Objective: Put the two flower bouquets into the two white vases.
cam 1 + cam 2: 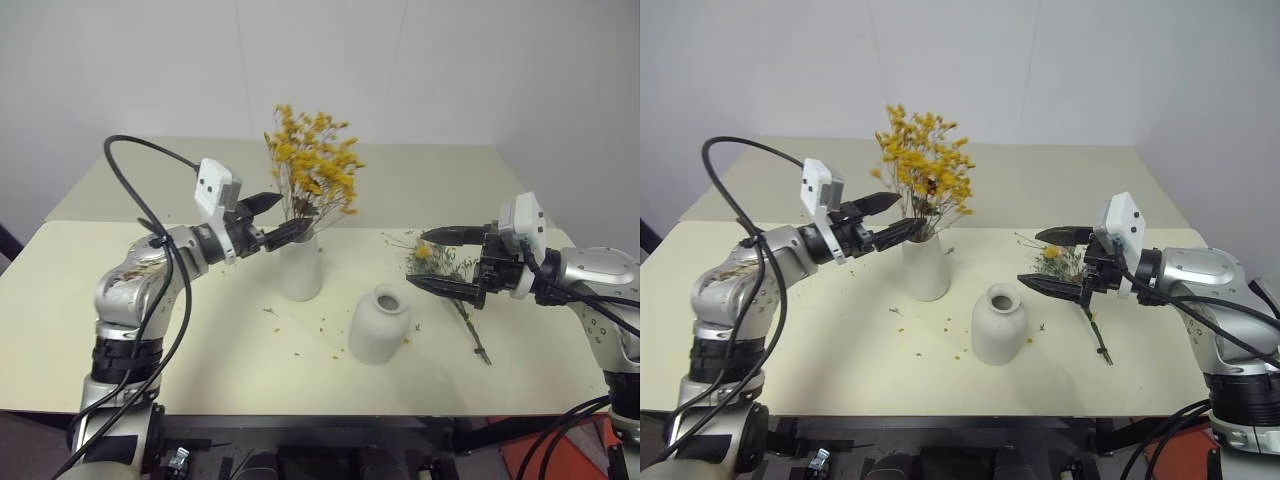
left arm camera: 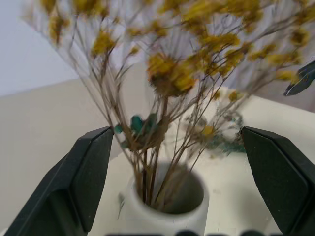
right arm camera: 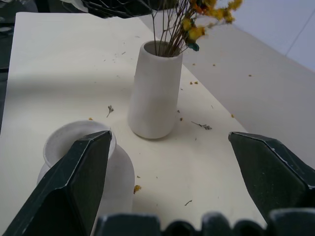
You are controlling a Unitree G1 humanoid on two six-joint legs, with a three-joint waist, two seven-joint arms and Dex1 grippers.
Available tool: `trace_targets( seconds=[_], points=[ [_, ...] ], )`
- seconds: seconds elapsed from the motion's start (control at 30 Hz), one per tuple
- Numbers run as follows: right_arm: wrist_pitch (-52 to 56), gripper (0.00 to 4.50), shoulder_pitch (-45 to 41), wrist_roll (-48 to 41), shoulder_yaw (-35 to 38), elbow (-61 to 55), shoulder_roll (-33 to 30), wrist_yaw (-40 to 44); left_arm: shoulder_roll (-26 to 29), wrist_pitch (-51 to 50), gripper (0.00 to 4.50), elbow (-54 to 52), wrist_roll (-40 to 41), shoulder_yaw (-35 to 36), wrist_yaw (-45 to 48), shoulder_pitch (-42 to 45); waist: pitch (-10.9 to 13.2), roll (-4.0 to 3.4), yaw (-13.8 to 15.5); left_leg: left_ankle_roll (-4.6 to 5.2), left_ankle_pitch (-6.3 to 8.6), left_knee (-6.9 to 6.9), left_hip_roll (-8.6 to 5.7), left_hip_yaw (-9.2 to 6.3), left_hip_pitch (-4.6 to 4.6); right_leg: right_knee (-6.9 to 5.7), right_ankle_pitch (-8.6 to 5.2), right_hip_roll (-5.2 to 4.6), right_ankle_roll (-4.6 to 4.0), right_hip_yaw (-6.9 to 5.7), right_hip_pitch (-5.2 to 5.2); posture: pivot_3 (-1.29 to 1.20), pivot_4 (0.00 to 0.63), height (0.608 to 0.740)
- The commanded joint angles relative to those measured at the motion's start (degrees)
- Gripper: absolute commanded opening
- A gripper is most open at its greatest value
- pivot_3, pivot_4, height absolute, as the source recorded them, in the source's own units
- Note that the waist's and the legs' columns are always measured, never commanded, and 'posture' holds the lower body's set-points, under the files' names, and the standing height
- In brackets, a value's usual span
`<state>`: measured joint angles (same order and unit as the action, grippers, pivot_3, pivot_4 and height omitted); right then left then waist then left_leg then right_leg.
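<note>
- A tall, tapered matte white ceramic vase [image 1: 301, 268] is seen standing upright at the centre of the head-camera frame, on a pale cream, smooth tabletop [image 1: 150, 340].
- A dense bunch of tiny yellow-orange dried blossoms on thin brown stems [image 1: 314, 165] is held in that vase's mouth, fanning out above it.
- The left gripper [image 1: 272, 221] is placed just left of the stems, above the vase's rim; its black, pointed fingers are spread apart and nothing is pinched between them.
- A shorter, rounded bell-shaped white vase with a narrow mouth [image 1: 379, 324] is set lower and to the right of the tall one, apart from it.
- A sparse grey-green sprig bunch with a yellow ball flower [image 1: 441, 264] is laid flat on the table at centre right, its thin brown stalk pointing toward the lower right.
- The right gripper [image 1: 438, 260] is positioned over that bunch, jaws spread wide, one finger above the other; nothing is gripped.
- Small dry crumbs [image 1: 297, 352] are scattered on the table around both vases.
</note>
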<state>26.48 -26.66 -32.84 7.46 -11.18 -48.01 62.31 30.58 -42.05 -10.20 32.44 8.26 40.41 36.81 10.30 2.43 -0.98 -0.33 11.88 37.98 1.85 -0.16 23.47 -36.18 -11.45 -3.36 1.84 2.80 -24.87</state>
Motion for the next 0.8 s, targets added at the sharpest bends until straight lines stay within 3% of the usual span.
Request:
trace_targets(
  seconds=[0.03,0.17,0.47,0.67,0.8],
  points=[
    [-0.6,4.5,-0.3,-0.9,2.2,-1.9,-0.7,0.1,2.7,-3.2,4.47,-6.0,2.8,2.9,-1.3,-1.8,0.0,0.0,0.0,0.0,0.0,0.0,0.0,0.0,-0.01,0.0,-0.01,0.0,0.01,0.0,0.0,0.0,0.15,0.74],
    [-0.6,4.5,-0.3,-0.9,2.3,-1.8,-0.8,0.3,5.2,-4.5,4.47,-8.4,4.7,4.0,-0.1,-4.0,0.0,0.0,0.1,0.0,0.0,0.0,0.0,0.0,-0.03,0.0,-0.02,0.0,0.03,0.0,0.02,0.0,0.15,0.74],
    [-0.6,4.5,0.6,1.0,3.0,-1.2,-2.5,-1.0,12.2,1.2,4.47,-13.4,8.9,3.3,15.0,-11.8,0.0,0.0,0.1,0.0,0.0,-0.01,0.03,0.03,-0.09,0.03,-0.08,0.01,0.07,-0.01,0.06,0.0,0.15,0.74],
    [1.4,4.5,2.0,1.7,5.7,-1.5,-4.5,-4.3,13.7,5.1,4.47,-10.0,6.0,-3.0,21.1,-6.4,0.0,0.0,0.7,0.0,0.0,-0.01,0.02,0.03,-0.13,0.09,-0.24,0.0,0.33,-0.04,0.18,0.0,0.15,0.74],
    [4.2,4.5,3.1,6.9,4.4,-0.5,-7.7,-9.0,10.5,4.8,4.47,-5.0,5.7,-8.0,23.1,1.1,0.0,0.0,0.7,0.01,0.0,-0.01,0.02,0.03,-0.22,0.12,-0.25,0.0,0.34,-0.04,0.27,0.0,0.15,0.74]
  ],
)
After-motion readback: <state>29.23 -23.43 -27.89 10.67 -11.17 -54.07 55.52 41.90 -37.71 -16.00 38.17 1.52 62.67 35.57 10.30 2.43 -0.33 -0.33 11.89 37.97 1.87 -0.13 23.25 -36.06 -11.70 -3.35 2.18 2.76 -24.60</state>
